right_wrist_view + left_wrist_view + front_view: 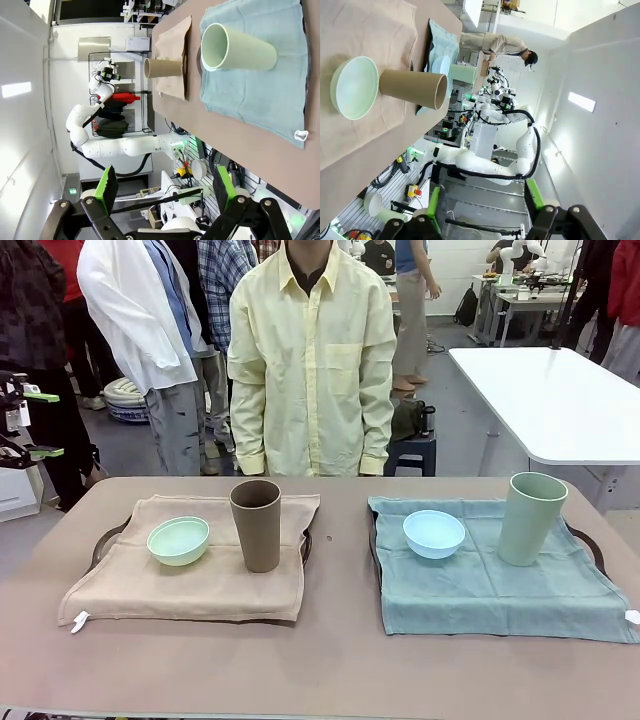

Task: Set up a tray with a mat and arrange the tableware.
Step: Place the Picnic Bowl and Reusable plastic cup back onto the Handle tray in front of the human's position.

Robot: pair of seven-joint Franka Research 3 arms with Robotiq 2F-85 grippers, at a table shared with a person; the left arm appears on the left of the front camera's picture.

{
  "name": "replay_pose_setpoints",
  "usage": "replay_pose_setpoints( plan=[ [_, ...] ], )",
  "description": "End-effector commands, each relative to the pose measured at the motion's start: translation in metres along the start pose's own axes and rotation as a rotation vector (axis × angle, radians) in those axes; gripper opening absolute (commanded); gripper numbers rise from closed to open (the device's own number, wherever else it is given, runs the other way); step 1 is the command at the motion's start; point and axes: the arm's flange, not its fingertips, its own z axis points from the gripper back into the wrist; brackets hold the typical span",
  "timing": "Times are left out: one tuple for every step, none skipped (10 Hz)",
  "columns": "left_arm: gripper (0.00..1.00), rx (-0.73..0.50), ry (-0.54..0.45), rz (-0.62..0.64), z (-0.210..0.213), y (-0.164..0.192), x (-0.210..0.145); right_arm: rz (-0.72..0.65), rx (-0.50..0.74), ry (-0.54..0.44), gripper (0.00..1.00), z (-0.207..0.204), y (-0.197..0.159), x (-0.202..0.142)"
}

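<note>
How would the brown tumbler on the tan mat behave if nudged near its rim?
The brown tumbler is tall and tapers to a narrow base, so it would probably tip. It stands on the soft, wrinkled tan mat, likely unsteady footing. Its round wall suggests it would roll once down.

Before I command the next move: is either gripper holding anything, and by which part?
Nothing is held. The left gripper and right gripper both stand open and empty, away from the tumblers and bowls on the mats.
</note>
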Motion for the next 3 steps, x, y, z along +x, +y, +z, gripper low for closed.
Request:
replay_pose_setpoints(
  plan=[
    [0.83,-0.001,-0.003,0.003,0.0011,-0.0003,-0.0011,0.008,-0.004,0.005,1.0,-0.0012,0.0,-0.0044],
    [0.83,-0.001,-0.003,0.003,0.0011,-0.0003,-0.0011,0.008,-0.004,0.005,1.0,-0.0012,0.0,-0.0044],
    [0.83,-0.001,-0.003,0.003,0.0011,-0.0003,-0.0011,0.008,-0.004,0.005,1.0,-0.0012,0.0,-0.0044]
  ],
)
